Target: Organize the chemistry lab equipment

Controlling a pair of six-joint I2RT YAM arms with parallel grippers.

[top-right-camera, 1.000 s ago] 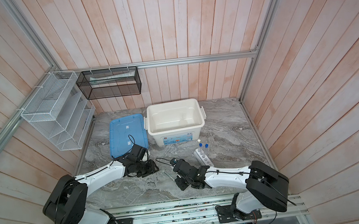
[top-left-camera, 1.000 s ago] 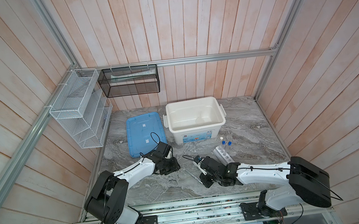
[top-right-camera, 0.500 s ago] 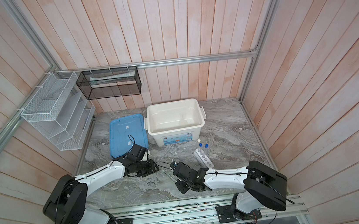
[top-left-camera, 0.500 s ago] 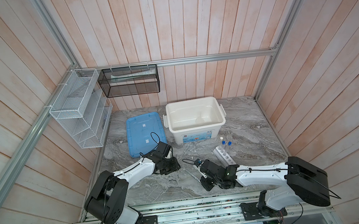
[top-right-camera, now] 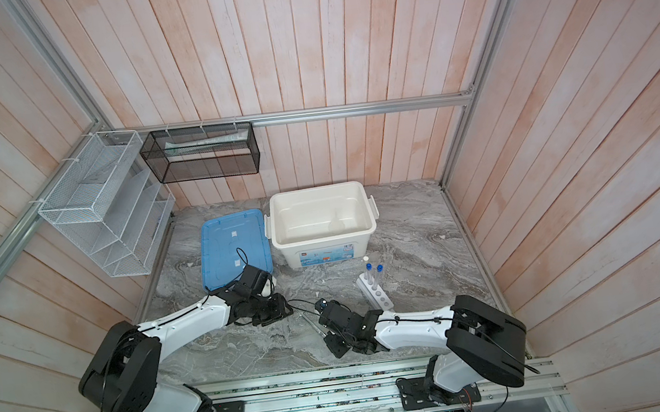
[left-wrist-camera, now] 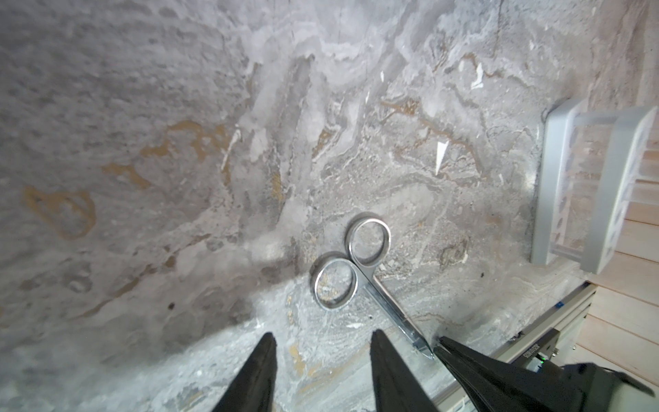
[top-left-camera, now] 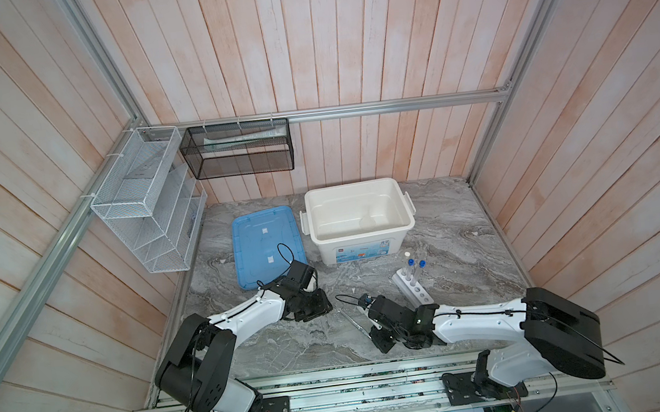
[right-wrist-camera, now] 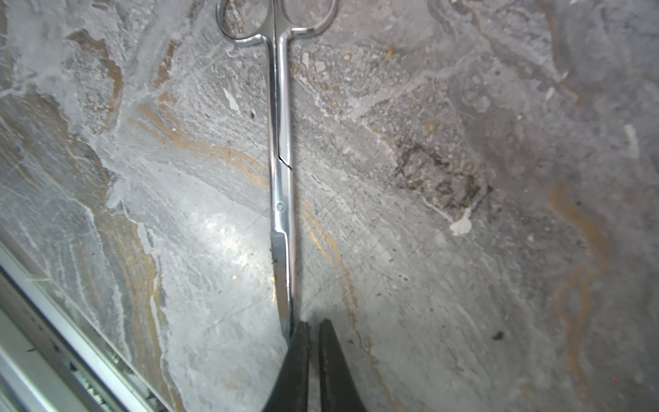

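The small steel scissors (right-wrist-camera: pixel 281 178) are seen flat on the table (right-wrist-camera: pixel 463 285), blade tip met by the right gripper (right-wrist-camera: pixel 314 323) (all but clenched, nothing visibly pinched), prob. to pry it up; the left gripper (left-wrist-camera: pixel 322 335) is held released near the ring handles.

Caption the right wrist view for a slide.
Closed scissors lie flat on the marble table, blade tips at the nearly shut right hand.

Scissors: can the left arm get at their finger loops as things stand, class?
Probably yes: the scissors lie flat with the loops just ahead of the open left gripper, nothing between; the right gripper is only at the blade tip.
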